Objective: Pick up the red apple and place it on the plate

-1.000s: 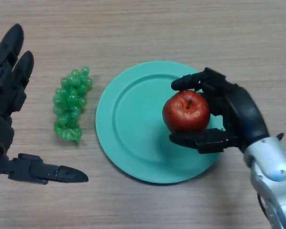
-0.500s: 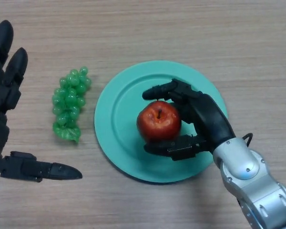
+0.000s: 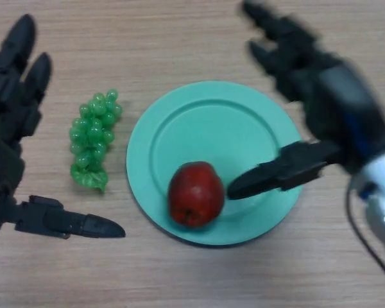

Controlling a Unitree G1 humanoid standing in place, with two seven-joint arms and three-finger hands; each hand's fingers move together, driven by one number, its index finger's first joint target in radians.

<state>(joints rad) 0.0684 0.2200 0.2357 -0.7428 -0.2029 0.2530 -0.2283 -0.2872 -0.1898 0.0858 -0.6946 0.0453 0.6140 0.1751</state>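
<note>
The red apple (image 3: 195, 194) lies on its side on the green plate (image 3: 226, 122), in the plate's near part. My right hand (image 3: 327, 96) is open above the plate's right side, fingers spread toward the far edge and thumb (image 3: 276, 174) pointing at the apple, just apart from it. My left hand (image 3: 9, 128) is open at the left edge of the table, holding nothing.
A bunch of green grapes (image 3: 93, 138) lies on the wooden table (image 3: 179, 38) just left of the plate, between the plate and my left hand.
My right hand let go of the apple, opened and lifted back to the right. The apple dropped onto the plate and rolled onto its side toward the near edge.
</note>
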